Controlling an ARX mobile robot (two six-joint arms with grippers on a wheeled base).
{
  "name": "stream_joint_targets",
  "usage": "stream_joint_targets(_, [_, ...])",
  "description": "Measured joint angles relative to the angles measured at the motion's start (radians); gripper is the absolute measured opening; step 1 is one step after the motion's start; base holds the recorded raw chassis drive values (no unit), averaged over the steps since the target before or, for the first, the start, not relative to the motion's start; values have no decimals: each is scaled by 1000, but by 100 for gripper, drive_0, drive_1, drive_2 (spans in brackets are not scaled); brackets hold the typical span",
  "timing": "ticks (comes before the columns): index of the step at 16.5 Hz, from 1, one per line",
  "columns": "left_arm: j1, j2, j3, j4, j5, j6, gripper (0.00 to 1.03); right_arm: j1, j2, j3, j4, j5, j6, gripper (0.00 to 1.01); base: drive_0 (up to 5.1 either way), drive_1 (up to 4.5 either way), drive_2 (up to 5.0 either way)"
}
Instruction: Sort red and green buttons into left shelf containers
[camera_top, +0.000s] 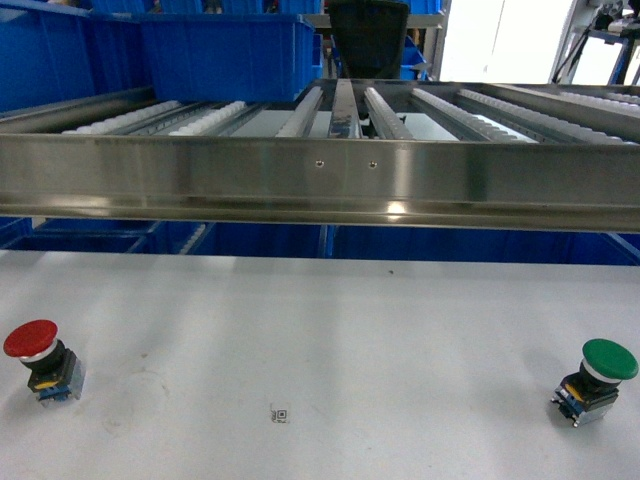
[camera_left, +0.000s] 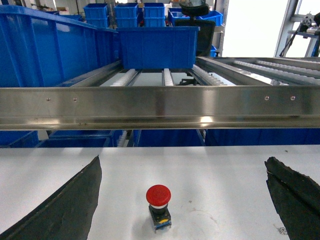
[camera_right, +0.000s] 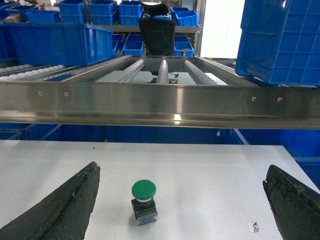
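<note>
Buttons (camera_top: 40, 355) untouched; claws (camera_left: 182, 200) wide, empty

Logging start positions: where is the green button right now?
The green button stands on the white table at the head view's far right, opposite the red button, between the right gripper's open fingers.
</note>
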Motion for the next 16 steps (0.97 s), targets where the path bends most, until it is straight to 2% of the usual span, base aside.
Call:
stream_joint_targets(12, [-1,-2,0,-3,2,0,98,-1,0,0,0,-1,0,98,0,0,0])
stream_joint_targets(14, [40,-14,-2,-37,41,0,98,-46,-8,-2,-39,-46,-7,98,0,0,0])
stream_joint_targets(16, [113,-2,-2,-21,95,0,98,-51,73,-2,106,-80,-27,98,0,0,0])
